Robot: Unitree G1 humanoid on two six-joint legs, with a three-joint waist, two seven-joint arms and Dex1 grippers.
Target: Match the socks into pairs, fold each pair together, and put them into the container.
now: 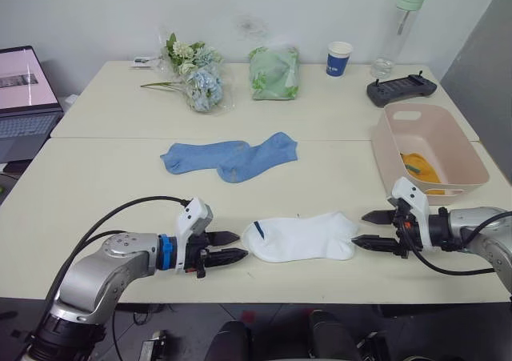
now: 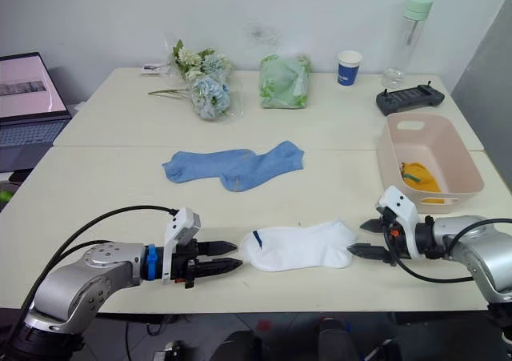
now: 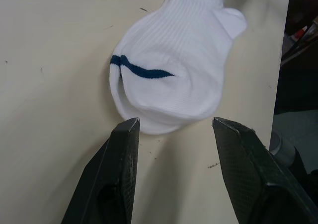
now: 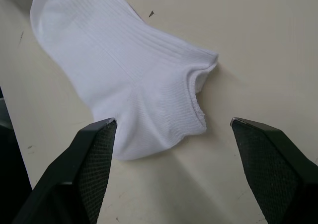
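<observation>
A white sock [image 1: 300, 237] with a dark blue stripe at one end lies flat near the table's front edge. My left gripper [image 1: 242, 246] is open just off its striped end [image 3: 149, 74], fingers not touching it. My right gripper [image 1: 359, 228] is open at the opposite cuff end [image 4: 194, 85], one finger [image 4: 94, 159] beside the heel. Two light blue socks [image 1: 232, 157] lie overlapping at mid-table. The pale pink container [image 1: 388, 149] stands at the right, with a mustard-yellow sock [image 1: 420, 167] inside.
Along the far side are a flower bunch [image 1: 196, 77], a green bundle in plastic [image 1: 274, 73], a paper cup [image 1: 338, 58], a clear bottle [image 1: 400, 29] and a black controller [image 1: 402, 89]. A laptop [image 1: 24, 97] sits at far left.
</observation>
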